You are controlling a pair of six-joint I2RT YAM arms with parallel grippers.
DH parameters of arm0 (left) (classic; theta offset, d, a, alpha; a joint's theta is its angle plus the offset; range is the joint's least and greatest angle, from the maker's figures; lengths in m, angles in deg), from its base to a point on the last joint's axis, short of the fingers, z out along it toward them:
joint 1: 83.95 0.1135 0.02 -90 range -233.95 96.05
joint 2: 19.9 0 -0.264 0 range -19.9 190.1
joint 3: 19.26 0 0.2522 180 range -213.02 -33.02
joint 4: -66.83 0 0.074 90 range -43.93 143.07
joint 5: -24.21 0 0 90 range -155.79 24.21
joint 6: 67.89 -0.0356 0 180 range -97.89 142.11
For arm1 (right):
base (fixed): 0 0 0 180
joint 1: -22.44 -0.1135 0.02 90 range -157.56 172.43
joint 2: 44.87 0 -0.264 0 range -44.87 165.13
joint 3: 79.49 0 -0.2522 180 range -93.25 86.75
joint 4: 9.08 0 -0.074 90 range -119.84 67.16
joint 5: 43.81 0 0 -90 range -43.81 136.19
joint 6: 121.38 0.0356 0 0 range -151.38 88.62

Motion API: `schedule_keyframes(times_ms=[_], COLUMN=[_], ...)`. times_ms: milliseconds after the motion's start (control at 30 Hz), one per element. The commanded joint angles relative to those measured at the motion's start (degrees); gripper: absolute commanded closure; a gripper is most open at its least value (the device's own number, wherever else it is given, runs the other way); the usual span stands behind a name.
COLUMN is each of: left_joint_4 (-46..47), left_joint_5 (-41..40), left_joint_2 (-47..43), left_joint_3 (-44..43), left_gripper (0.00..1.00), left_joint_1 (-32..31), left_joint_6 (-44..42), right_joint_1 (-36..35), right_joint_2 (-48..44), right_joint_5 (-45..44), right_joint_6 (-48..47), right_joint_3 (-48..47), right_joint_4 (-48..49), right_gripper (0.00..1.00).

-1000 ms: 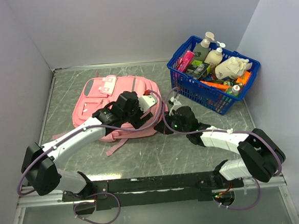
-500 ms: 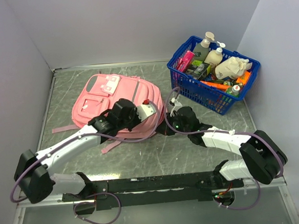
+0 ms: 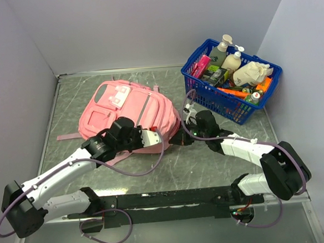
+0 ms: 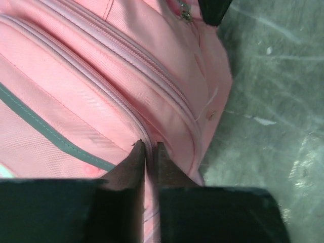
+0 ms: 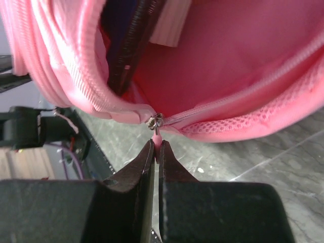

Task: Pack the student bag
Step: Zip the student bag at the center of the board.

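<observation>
Right wrist: right fingers clenched on one pink zip pull at the open mouth of the student bag | left wrist: left fingers clenched on its zip seam, pink cloth between them | top external: I count one student bag flat on the desk, left of centre | one blue basket of bottles at right rear, apart from it

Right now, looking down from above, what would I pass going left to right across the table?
The left arm's black joint, the pink student bag, then the blue basket full of bottles.
</observation>
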Motion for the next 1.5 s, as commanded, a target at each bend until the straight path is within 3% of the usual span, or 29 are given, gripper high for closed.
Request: schedule_keyframes(times_ms=[0, 33, 67, 233, 367, 500, 600, 700, 833, 1000, 1300, 1467], left_joint_4=[-9.1, -5.3, -5.0, -8.2, -12.7, -14.9, -15.0, -10.9, -2.2, 5.3, 7.1, 4.7], left_joint_5=[-7.8, -9.7, -10.6, -4.3, 2.7, 9.7, 12.3, 8.7, -8.5, -19.2, -19.3, -18.1], left_joint_2=[-1.2, 0.1, 1.0, 5.7, 6.1, 4.9, 6.1, 8.7, 12.6, 15.6, 17.2, 18.5], left_joint_3=[1.9, 0.9, -0.7, -13.7, -17.1, -15.9, -14.1, -12.3, -11.0, -10.2, -11.7, -17.8], left_gripper=[0.56, 0.40, 0.35, 0.28, 0.35, 0.51, 0.48, 0.47, 0.47, 0.46, 0.47, 0.47], left_joint_1=[0.0, -0.1, 0.0, -0.1, -2.6, -7.7, -8.9, -10.0, -10.0, -9.9, -9.9, -9.9], left_joint_6=[-1.2, -0.2, 1.6, 7.1, 10.7, 14.2, 13.6, 12.7, 12.3, 11.6, 11.6, 14.4], right_joint_1=[4.1, 4.1, 3.9, 1.2, -1.1, -2.6, -2.7, -2.7, -3.0, -3.3, -3.3, -3.2], right_joint_2=[-2.4, -2.3, -2.3, -2.3, -1.6, 0.2, 0.8, 0.2, -1.2, -1.3, -0.4, 0.3], right_joint_5=[-2.5, -1.9, -1.2, -1.2, -1.4, -1.8, -2.0, -2.6, -2.9, -2.2, -0.9, -0.4], right_joint_6=[-2.8, -2.4, -1.2, 1.6, 3.7, 4.5, 4.9, 4.8, 5.1, 5.6, 6.0, 5.9], right_joint_3=[-5.4, -5.0, -4.4, -0.2, 1.4, 0.9, 0.7, 0.9, 1.5, 2.8, 3.2, 3.0], right_joint_4=[1.4, 2.2, 3.0, 7.0, 10.0, 11.1, 11.9, 11.8, 12.2, 13.5, 14.9, 15.1], right_gripper=[1.00, 1.00, 1.00, 1.00, 1.00, 1.00, 1.00, 1.00, 1.00, 1.00, 1.00, 1.00])
